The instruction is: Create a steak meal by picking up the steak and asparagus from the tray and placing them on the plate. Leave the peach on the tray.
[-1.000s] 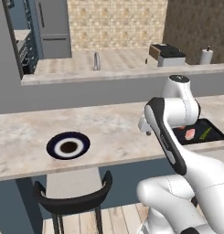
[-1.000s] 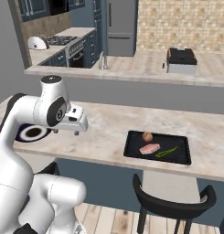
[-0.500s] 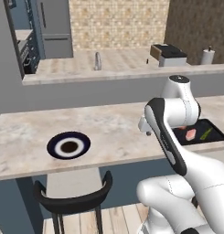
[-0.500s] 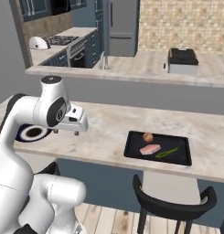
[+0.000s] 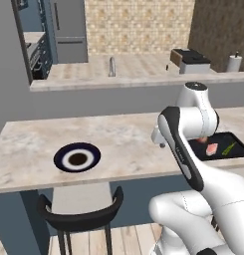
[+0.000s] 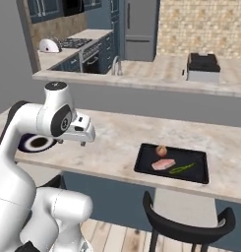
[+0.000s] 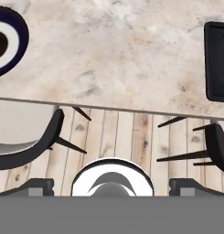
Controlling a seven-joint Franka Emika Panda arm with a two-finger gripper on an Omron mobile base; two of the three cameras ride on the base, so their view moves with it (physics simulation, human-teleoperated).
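On the flat black rectangular tray [image 6: 199, 175], the flat pinkish-red raw steak [image 6: 163, 164] lies beside the peach; probably limp and slick, best pinched across its width. The gripper [image 6: 83, 142] hangs wide, empty.

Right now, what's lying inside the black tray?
In the right base view the tray holds the peach at the back, the steak in front of it and the asparagus beside the steak. Nothing covers them.

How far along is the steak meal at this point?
Nothing is placed yet: the plate is bare. The steak, asparagus and peach all lie on the tray. The hand is open and empty above the counter between them. Both transfers remain.
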